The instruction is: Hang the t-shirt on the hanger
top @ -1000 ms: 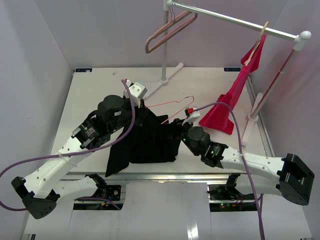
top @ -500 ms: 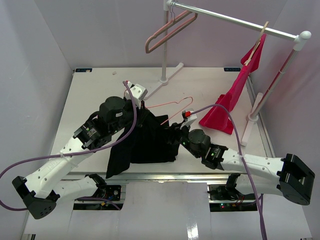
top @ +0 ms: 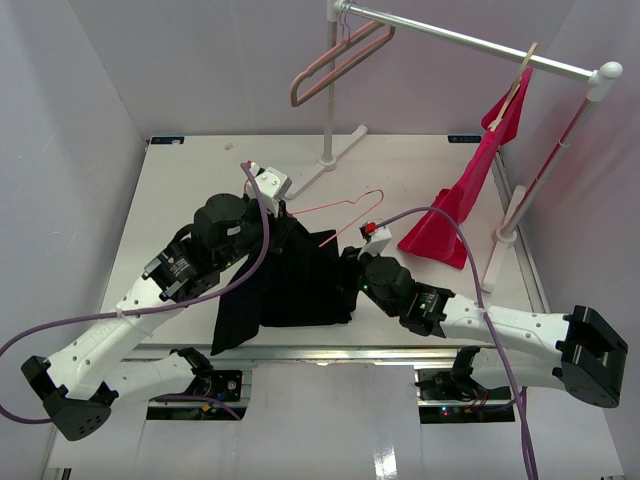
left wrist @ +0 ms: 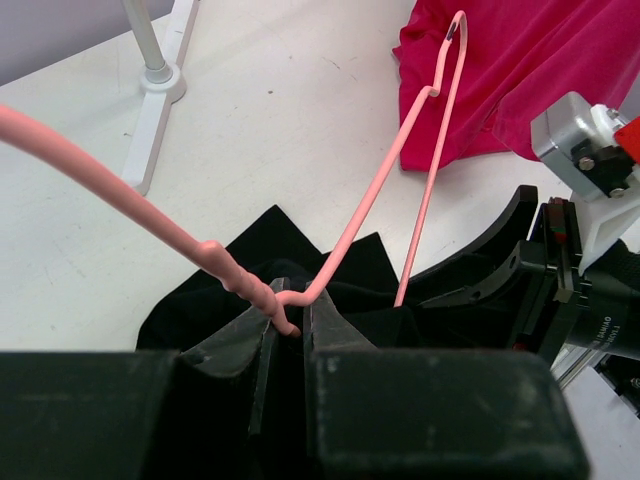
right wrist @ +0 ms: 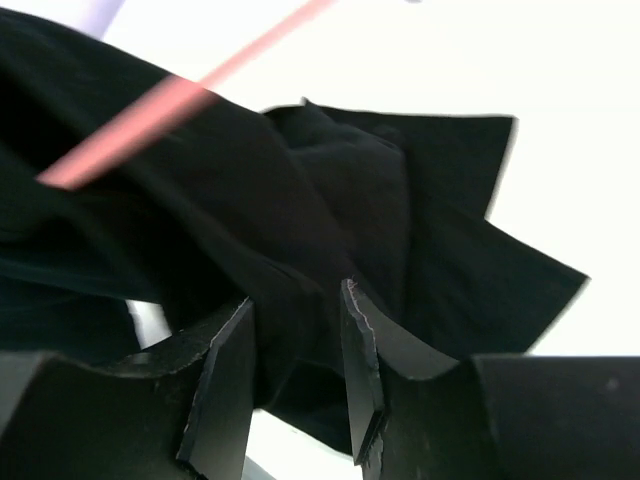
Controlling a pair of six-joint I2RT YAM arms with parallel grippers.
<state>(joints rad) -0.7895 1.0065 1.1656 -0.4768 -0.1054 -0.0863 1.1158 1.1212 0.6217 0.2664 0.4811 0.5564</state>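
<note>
Now: L jaws clenched on hanger (left wrist: 100, 177); R jaws closing on t-shirt (right wrist: 300, 200).

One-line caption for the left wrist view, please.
Left gripper shut on the thin salmon-pink wire hanger, black cloth t-shirt bunched beneath it.

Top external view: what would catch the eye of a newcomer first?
A black cloth t-shirt lies bunched at the white table's near middle, between both arms. The left pincer is shut on a thin salmon-pink wire hanger at its far edge; the right pincer has black cloth between its fingers.
</note>
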